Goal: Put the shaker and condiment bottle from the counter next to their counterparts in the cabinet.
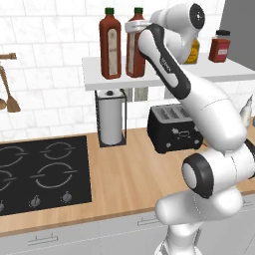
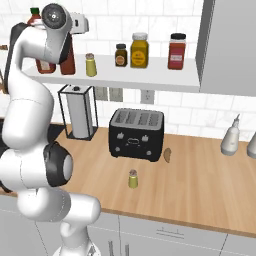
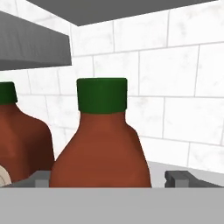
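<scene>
gripper point(image 3: 111, 178): jaws spread either side of the condiment bottle point(image 3: 103, 144), gripping nothing | bottle: upright on the cabinet point(image 1: 209, 72) shelf, long axis vertical, green cap up | neighbour: twin bottle point(image 1: 110, 44) close beside it | shelf shaker point(image 2: 90, 65) near, jars point(image 2: 139, 50) further along | counter point(image 2: 200, 185): second shaker point(image 2: 133, 178) upright before toaster point(image 2: 137, 134)

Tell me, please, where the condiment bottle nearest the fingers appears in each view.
Left base view: condiment bottle, the right one of two on the shelf, partly behind the arm.
Right base view: upper left, behind the arm.
Hand view: centre.
Shared landmark: its twin bottle, immediately left of it.
</scene>
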Motion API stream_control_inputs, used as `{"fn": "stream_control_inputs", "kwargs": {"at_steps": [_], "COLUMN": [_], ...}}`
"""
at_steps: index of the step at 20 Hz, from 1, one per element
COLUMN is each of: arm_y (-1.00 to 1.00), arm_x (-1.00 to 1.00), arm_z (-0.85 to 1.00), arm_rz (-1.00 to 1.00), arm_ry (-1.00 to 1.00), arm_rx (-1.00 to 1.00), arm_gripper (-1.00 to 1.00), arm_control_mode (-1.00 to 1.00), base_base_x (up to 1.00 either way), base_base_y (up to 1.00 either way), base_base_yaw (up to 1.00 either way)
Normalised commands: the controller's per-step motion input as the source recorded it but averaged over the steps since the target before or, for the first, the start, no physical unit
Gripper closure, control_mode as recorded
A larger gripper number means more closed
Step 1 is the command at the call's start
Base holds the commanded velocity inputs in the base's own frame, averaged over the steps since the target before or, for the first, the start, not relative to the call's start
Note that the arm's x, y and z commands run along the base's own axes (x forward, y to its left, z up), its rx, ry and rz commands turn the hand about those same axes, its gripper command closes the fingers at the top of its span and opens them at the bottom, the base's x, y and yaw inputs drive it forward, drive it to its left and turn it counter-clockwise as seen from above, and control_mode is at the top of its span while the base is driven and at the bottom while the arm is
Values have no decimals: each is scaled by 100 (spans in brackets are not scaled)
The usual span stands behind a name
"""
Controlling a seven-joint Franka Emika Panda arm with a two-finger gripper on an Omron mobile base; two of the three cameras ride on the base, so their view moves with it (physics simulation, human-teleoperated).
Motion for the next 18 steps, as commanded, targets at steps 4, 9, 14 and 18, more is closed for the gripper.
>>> {"fn": "stream_control_inputs", "kwargs": {"at_steps": [4, 9, 14, 18], "arm_y": [0, -1, -13, -18], "arm_x": [-29, -42, -48, -49], "arm_z": [0, 0, -10, 0], "arm_rz": [0, 0, 0, 0], "arm_ry": [-3, -5, -13, -2], "arm_rx": [0, 2, 4, 6], "arm_gripper": [-100, -100, -100, -100], "arm_control_mode": [-100, -100, -100, -100], "base_base_x": [0, 0, 0, 0], "base_base_y": [0, 0, 0, 0], "base_base_yaw": [0, 0, 0, 0]}}
